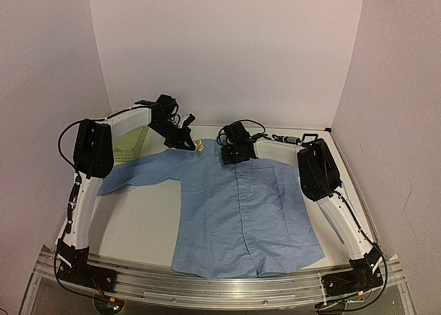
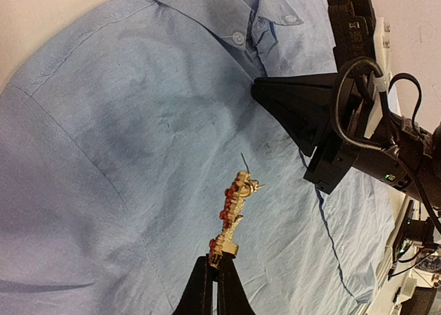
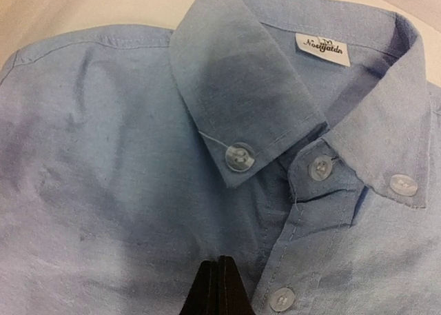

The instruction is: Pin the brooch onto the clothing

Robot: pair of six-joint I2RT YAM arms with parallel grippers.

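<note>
The light blue shirt point(image 1: 234, 211) lies flat on the table, collar at the far end. My left gripper point(image 1: 191, 146) is shut on the lower end of the small golden brooch point(image 1: 199, 146) and holds it just above the shirt's shoulder area. In the left wrist view the brooch point(image 2: 234, 211), gold with red stones, stands up from the closed fingertips point(image 2: 204, 282), its pin end over the cloth point(image 2: 124, 122). My right gripper point(image 1: 231, 158) is shut, its tips point(image 3: 218, 263) down on the shirt point(image 3: 103, 156) just below the buttoned collar. It shows in the left wrist view point(image 2: 275, 98) too.
A pale green basket point(image 1: 129, 147) stands at the far left behind the left arm. White walls close in the table on three sides. A metal rail point(image 1: 220, 284) runs along the near edge. The shirt's left sleeve point(image 1: 138, 174) stretches out to the left.
</note>
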